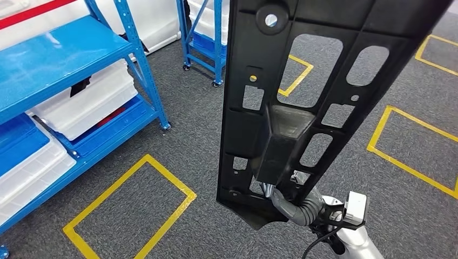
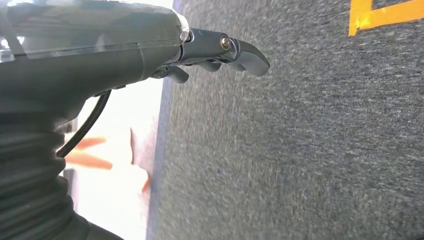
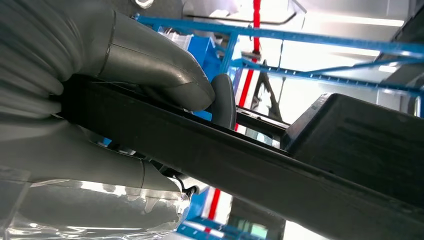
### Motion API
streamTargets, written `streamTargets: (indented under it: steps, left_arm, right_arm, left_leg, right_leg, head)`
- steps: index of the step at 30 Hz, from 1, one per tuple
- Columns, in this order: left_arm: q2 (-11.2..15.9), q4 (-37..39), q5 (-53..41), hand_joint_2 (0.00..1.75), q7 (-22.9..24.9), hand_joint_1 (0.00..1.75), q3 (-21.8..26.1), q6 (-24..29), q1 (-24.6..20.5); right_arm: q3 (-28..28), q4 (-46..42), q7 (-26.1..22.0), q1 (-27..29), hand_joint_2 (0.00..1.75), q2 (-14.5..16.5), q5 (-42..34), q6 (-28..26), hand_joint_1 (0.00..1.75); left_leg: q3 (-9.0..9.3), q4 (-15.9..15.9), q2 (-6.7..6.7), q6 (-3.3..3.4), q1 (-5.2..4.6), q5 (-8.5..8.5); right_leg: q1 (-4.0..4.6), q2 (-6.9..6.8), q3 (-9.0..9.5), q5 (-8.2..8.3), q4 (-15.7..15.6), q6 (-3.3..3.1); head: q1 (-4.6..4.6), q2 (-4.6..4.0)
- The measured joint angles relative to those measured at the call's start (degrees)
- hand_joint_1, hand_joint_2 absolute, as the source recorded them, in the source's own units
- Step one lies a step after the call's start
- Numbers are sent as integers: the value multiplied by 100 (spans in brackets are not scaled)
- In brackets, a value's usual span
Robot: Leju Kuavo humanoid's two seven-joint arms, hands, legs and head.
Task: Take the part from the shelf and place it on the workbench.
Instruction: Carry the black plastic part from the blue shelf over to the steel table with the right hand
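A long black plastic part (image 1: 302, 91) with several cut-out windows rises upright through the middle of the head view. My right hand (image 1: 300, 208) grips its lower end from below. In the right wrist view the thumb (image 3: 150, 65) and fingers clamp the part's black edge (image 3: 260, 170). My left hand (image 2: 220, 50) hangs over dark grey carpet, its fingers loosely curled and holding nothing. The blue shelf (image 1: 59, 59) stands at the left of the head view.
White bins (image 1: 86, 105) sit on the blue shelf's lower levels. A second blue rack (image 1: 202, 32) on castors stands behind. Yellow tape rectangles (image 1: 129, 213) mark the grey carpet at left, far middle and right.
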Motion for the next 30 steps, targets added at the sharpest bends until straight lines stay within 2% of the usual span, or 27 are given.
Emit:
streamTargets:
  steps: [2, 3, 4, 6, 7, 9, 11, 12, 13, 14, 15, 16, 17, 18, 19, 20, 21, 22, 24, 26, 27, 28, 29, 30]
  left_arm:
    - [11, -1, -29, 175, -20, 0, -13, -2, -1]
    - [21, -2, -60, 175, -48, 0, -20, 3, -1]
    - [32, -3, -95, 175, -82, 0, -33, 13, -1]
    - [60, -5, -164, 175, -147, 0, -83, 31, -4]
    - [77, -7, -187, 175, -163, 0, -112, 36, -8]
    - [110, -10, -227, 175, -173, 0, -152, 31, -7]
    - [134, -11, -256, 175, -146, 0, -167, 15, 8]
    - [141, -11, -262, 175, -123, 0, -174, 6, 17]
    - [146, -11, -263, 175, -96, 0, -181, 3, 22]
    - [149, -11, -251, 175, -74, 0, -187, 4, 23]
    - [149, -11, -223, 175, -71, 0, -191, 21, 16]
    - [149, -11, -175, 175, -93, 0, -189, 51, 0]
    - [145, -11, -110, 175, -148, 0, -179, 97, -27]
    - [133, -11, -42, 175, -225, 0, -166, 152, -67]
    - [116, -11, 12, 175, -307, 0, -153, 202, -117]
    - [90, -11, 46, 175, -387, 0, -142, 240, -179]
    - [61, -11, 62, 175, -453, 0, -137, 266, -249]
    - [28, -13, 64, 175, -512, 0, -137, 287, -319]
    - [-46, -21, 57, 175, -607, 0, -137, 334, -449]
    - [-108, -28, 44, 175, -647, 0, -138, 369, -523]
    - [-122, -28, 40, 175, -645, 0, -139, 373, -537]
    - [-132, -28, 41, 175, -633, 0, -139, 372, -542]
    - [-134, -28, 47, 175, -617, 0, -138, 368, -541]
    - [-135, -28, 54, 175, -602, 0, -138, 364, -536]
  right_arm:
    - [-20, 8, -17, 31, 175, 3, 5, 11, 175]
    - [-30, 9, -27, 41, 175, 4, 4, 23, 175]
    - [-40, 9, -36, 58, 175, 6, 4, 34, 175]
    - [-66, 9, -48, 120, 175, 7, 3, 56, 175]
    - [-78, 8, -49, 156, 175, 7, 7, 61, 175]
    - [-96, 3, -45, 198, 175, 6, 22, 64, 175]
    - [-104, 1, -29, 213, 175, 3, 54, 67, 175]
    - [-107, 1, -17, 221, 175, 2, 78, 76, 175]
    - [-110, 2, -1, 229, 175, 2, 108, 91, 175]
    - [-117, 2, 17, 234, 175, 2, 139, 112, 175]
    - [-131, 3, 34, 228, 175, 2, 164, 139, 175]
    - [-147, 4, 56, 203, 175, 2, 181, 176, 175]
    - [-163, 4, 86, 151, 175, 2, 189, 217, 175]
    - [-175, 6, 123, 71, 175, 2, 192, 261, 175]
    - [-180, 8, 170, -23, 175, 2, 192, 300, 175]
    - [-182, 8, 218, -109, 175, 2, 188, 328, 175]
    - [-183, 8, 263, -173, 175, 8, 182, 346, 175]
    - [-184, 6, 303, -211, 175, 14, 173, 358, 175]
    - [-182, 0, 356, -258, 175, 30, 152, 371, 175]
    - [-177, -3, 374, -300, 175, 40, 136, 379, 175]
    - [-174, -3, 378, -311, 175, 45, 132, 380, 175]
    - [-169, -3, 380, -312, 175, 48, 130, 378, 175]
    - [-164, -3, 384, -310, 175, 49, 130, 372, 175]
    - [-158, -5, 386, -310, 175, 49, 130, 362, 175]
  left_leg:
    - [16, 20, 134, -44, -17, -36]
    - [25, 28, 189, -73, -31, -53]
    - [34, 34, 240, -102, -46, -67]
    - [54, 32, 346, -163, -55, -84]
    - [58, 54, 334, -198, -43, -116]
    - [-47, 342, 114, -257, -18, -338]
    - [-367, 1065, -148, -286, -7, -728]
    - [-541, 1442, -189, -292, -8, -876]
    - [-662, 1688, -204, -293, -9, -932]
    - [-693, 1730, -211, -289, -10, -870]
    - [-621, 1543, -236, -278, -9, -699]
    - [-473, 1190, -317, -260, -7, -467]
    - [-308, 797, -458, -232, -1, -272]
    - [-170, 456, -587, -207, 7, -143]
    - [-94, 250, -684, -182, 10, -90]
    - [-69, 168, -712, -155, 6, -96]
    - [-62, 134, -667, -127, 2, -85]
    - [-57, 112, -610, -88, 7, -53]
    - [-41, 48, -493, -11, 23, 12]
    - [-44, 19, -356, 30, 12, 39]
    - [-48, 21, -277, 38, 2, 37]
    - [-49, 23, -195, 38, -5, 32]
    - [-49, 26, -114, 33, -8, 23]
    - [-47, 31, -40, 24, -8, 12]
  right_leg:
    - [28, -241, 471, 266, -807, -27]
    - [52, -332, 626, 326, -1088, -56]
    - [78, -379, 688, 328, -1218, -84]
    - [102, -276, 669, 331, -1241, -146]
    - [95, -220, 665, 344, -1255, -177]
    - [70, -105, 663, 375, -1284, -249]
    - [70, 15, 651, 392, -1289, -299]
    - [76, 81, 645, 396, -1286, -312]
    - [83, 153, 641, 399, -1281, -316]
    - [86, 228, 639, 400, -1271, -317]
    - [88, 304, 639, 400, -1257, -315]
    - [86, 379, 637, 399, -1242, -309]
    - [91, 449, 629, 399, -1221, -295]
    - [93, 521, 608, 404, -1201, -272]
    - [89, 583, 581, 418, -1189, -239]
    - [82, 644, 554, 438, -1188, -198]
    - [72, 705, 530, 465, -1199, -153]
    - [62, 711, 514, 477, -1200, -119]
    - [73, 508, 414, 352, -1018, -77]
    - [69, 207, 130, -3, -395, -53]
    - [53, 136, -41, -172, -15, -36]
    - [35, 99, -163, -261, 266, -19]
    - [17, 74, -193, -243, 353, -3]
    - [0, 40, -104, -122, 203, 9]
  head:
    - [0, 0]
    - [0, 0]
    - [-1, 0]
    - [-1, 0]
    - [-1, 0]
    - [-1, 0]
    - [-2, 0]
    - [-1, 0]
    - [-1, 0]
    - [-1, 0]
    - [-1, 0]
    - [-1, 0]
    - [-1, 0]
    - [-1, 0]
    - [0, 0]
    - [-1, 0]
    - [-1, 0]
    - [-1, 0]
    - [1, 0]
    - [1, 0]
    - [0, 0]
    - [0, 0]
    - [0, 0]
    - [0, 0]
